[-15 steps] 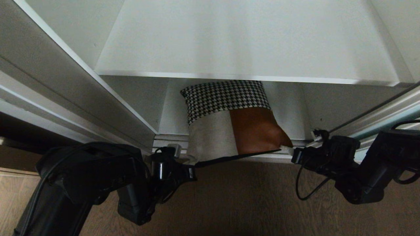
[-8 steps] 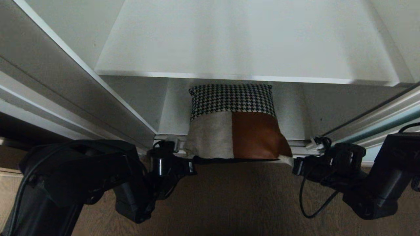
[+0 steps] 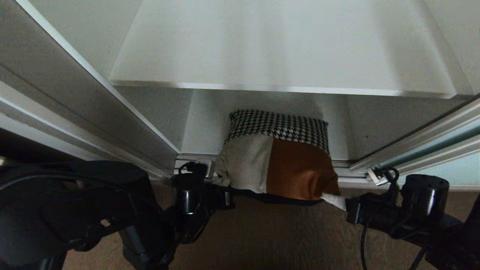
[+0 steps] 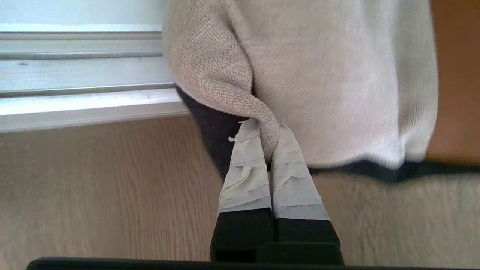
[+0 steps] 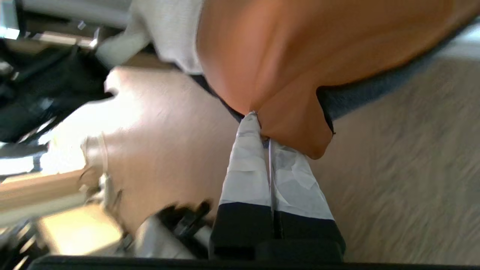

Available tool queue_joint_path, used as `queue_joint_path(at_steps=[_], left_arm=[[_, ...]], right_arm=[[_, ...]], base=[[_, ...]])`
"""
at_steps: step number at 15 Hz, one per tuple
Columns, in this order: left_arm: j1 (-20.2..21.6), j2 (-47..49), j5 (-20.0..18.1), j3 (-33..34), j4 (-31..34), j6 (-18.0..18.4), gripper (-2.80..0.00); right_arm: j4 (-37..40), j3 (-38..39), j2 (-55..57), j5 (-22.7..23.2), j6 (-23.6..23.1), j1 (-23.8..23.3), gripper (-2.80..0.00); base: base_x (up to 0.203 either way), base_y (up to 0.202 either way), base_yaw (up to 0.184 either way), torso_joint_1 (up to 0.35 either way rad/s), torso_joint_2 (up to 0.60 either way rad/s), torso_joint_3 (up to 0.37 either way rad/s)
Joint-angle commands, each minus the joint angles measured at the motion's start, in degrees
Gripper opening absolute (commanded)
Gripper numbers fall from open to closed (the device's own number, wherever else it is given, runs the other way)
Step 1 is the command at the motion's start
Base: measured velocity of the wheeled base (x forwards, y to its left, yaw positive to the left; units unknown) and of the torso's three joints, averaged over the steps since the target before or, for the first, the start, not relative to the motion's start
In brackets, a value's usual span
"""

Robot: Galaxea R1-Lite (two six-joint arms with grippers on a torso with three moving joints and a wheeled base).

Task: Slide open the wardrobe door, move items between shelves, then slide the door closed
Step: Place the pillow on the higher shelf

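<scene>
While both arms hang onto it, the cushion (image 3: 279,157) is coming out of the wardrobe's bottom compartment. It's really a patchwork pillow, houndstooth strip across the back, pale linen patch and rust-orange patch in front, black underside, not a pile of clothes.

The left gripper (image 4: 267,129) has its taped fingers (image 4: 245,176) squeezed together on the linen corner, fabric bunched right between the tips. The right gripper (image 5: 262,129) does the same on the orange corner, fingers pinched shut with cloth poking out beside them.

What changed: a second ago the pillow sat deeper, its houndstooth end tucked under the front edge of the white shelf (image 3: 281,90) above. Now that end has dropped clear of the edge, and the near side hangs past the aluminium door track (image 3: 195,159) over the wooden floor (image 3: 281,240). Both arms have pulled back toward the robot and sit lower in the head view.

So I'd say the door step is done: the sliding wardrobe door (image 3: 442,144) is parked off to the right. We're mid-transfer. The pillow looks nearly free of the lower compartment. Next up is probably pulling it the rest of the way out over the door track, and with only two corner pinches it'll sag in the middle, so the track could snag it.
</scene>
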Motion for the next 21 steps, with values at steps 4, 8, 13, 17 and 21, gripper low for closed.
queue_joint_path(at_steps=[4, 8, 13, 17, 21], left_arm=[[-1.62, -11.61, 2.14, 5.53, 0.29, -0.38, -2.8], [-1.93, -20.53, 2.18, 9.06, 5.49, -0.49, -2.8], [-5.08, -28.35, 2.16, 13.53, 11.49, -1.0, -2.8], [-6.52, -35.37, 1.82, 13.33, 19.32, -4.96, -2.8], [-6.47, -37.91, 1.65, 13.37, 20.06, -5.37, -2.8]], right_arm=[[-0.36, 8.85, -11.3, -0.91, 0.19, 2.46, -2.8], [0.04, 14.44, -17.61, -3.77, 0.25, 5.29, -2.8], [7.47, 16.91, -29.78, -8.42, 0.49, 10.42, -2.8], [24.52, 14.38, -45.96, -10.38, 1.01, 12.63, -2.8], [51.75, 6.89, -61.74, -10.41, 4.35, 13.03, -2.8]], base=[[0.0, 0.0, 0.0, 0.0, 0.0, 0.0], [0.0, 0.0, 0.0, 0.0, 0.0, 0.0], [0.0, 0.0, 0.0, 0.0, 0.0, 0.0], [0.0, 0.0, 0.0, 0.0, 0.0, 0.0], [0.0, 0.0, 0.0, 0.0, 0.0, 0.0]])
